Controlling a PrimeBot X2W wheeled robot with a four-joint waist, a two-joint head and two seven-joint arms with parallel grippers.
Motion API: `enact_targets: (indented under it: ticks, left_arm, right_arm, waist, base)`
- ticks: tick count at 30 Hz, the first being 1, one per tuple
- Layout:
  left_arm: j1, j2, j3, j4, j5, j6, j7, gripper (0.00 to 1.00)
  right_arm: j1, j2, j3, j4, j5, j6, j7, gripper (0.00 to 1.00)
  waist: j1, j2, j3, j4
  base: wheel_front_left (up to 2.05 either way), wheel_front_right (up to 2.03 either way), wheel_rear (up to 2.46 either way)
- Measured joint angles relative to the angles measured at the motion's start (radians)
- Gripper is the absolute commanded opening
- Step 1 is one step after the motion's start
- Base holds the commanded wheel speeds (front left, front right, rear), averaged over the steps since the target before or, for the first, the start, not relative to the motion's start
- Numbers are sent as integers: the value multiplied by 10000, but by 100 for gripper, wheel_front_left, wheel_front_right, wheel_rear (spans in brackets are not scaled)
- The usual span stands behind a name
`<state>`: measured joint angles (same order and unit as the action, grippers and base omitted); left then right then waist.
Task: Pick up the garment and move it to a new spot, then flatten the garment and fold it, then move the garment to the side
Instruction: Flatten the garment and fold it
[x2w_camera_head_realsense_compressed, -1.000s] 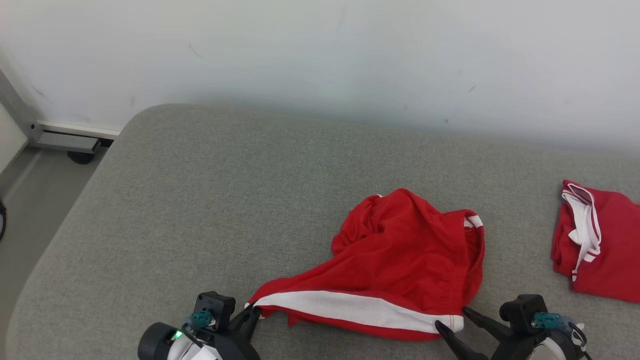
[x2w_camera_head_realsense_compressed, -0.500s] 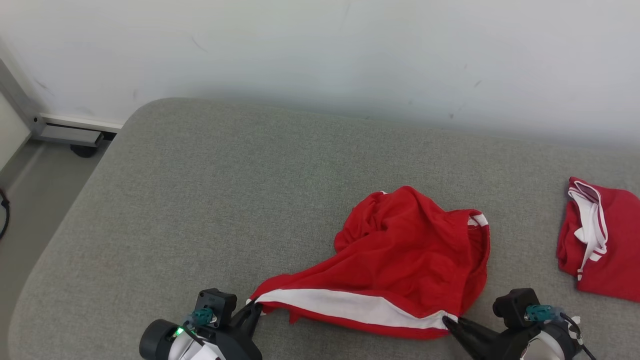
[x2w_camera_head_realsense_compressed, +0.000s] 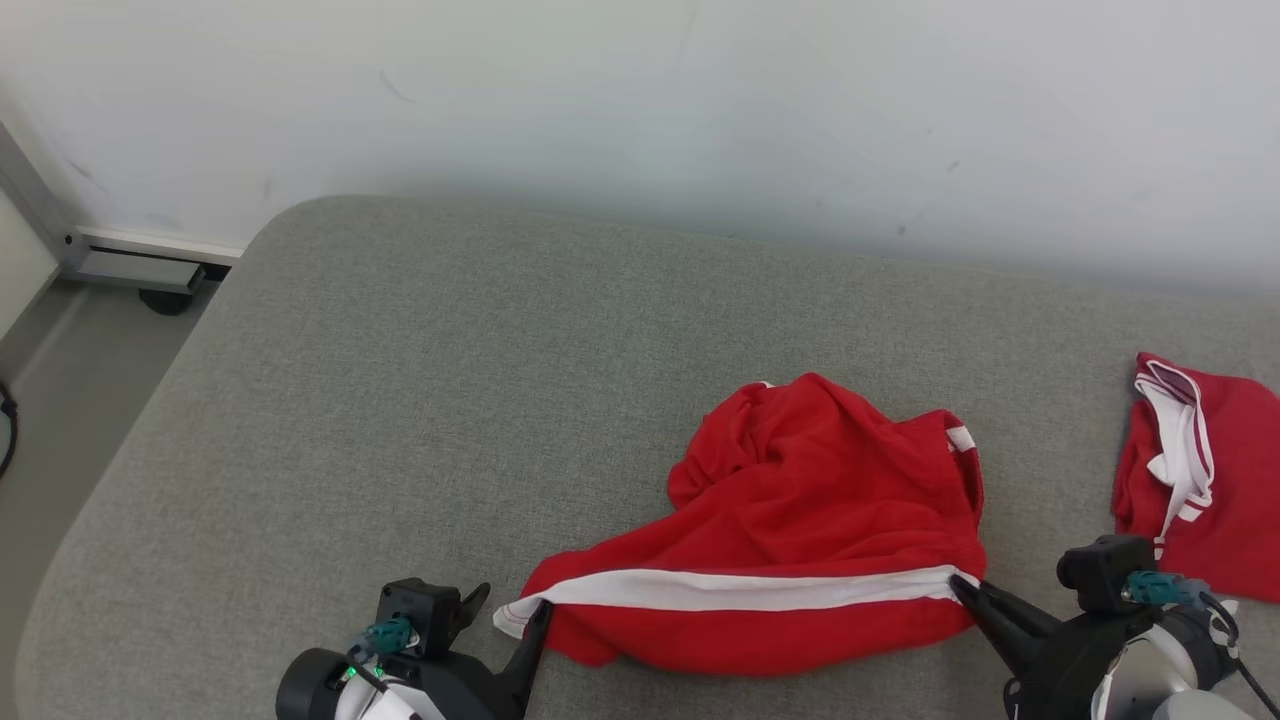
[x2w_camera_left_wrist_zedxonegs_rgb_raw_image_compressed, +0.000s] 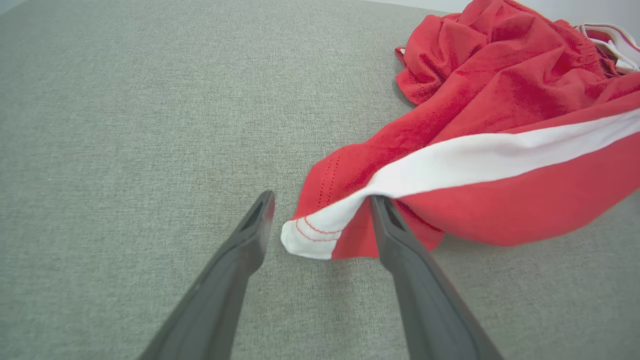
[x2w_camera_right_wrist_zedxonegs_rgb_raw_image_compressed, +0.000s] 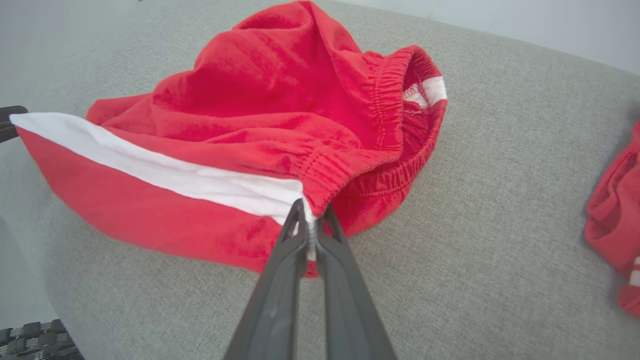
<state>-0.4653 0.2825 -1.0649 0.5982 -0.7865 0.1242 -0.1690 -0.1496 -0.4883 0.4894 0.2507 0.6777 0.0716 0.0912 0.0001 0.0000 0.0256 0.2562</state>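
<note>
The garment is a pair of red shorts with a white side stripe, lying crumpled on the grey cushion. My right gripper is shut on the waistband end of the stripe, seen close up in the right wrist view. My left gripper stands open at the stripe's hem end. In the left wrist view the left gripper has the white hem corner lying loose between its fingers. The stripe runs nearly straight between the two grippers.
A second red and white garment lies at the cushion's right edge, also at the right of the right wrist view. A pale wall runs behind. Floor and a metal bracket lie beyond the cushion's left edge.
My right gripper has shut on the waistband end and drawn it to the right, straightening the stripe. My left gripper has opened and let go of the hem corner.
</note>
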Motion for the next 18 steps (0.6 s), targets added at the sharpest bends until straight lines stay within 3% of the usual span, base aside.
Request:
enact_targets:
  ticks: [5, 11, 18]
  left_arm:
    - [108, 73, 311, -552, -169, 0, -86, 100]
    - [684, 69, 639, -1254, -1248, -240, 19, 100]
    - [761, 207, 550, -1114, -1283, -188, 543, 100]
  right_arm:
    - [194, -205, -169, -90, 59, -161, -31, 0]
    - [202, -198, -159, -259, 75, -247, -21, 0]
    - [203, -205, -150, -345, 75, -290, 58, 0]
  waist:
    - [0, 0, 21, 94]
    - [0, 0, 58, 118]
    - [0, 0, 113, 128]
  base:
    - [0, 0, 0]
    - [0, 0, 0]
    - [0, 0, 0]
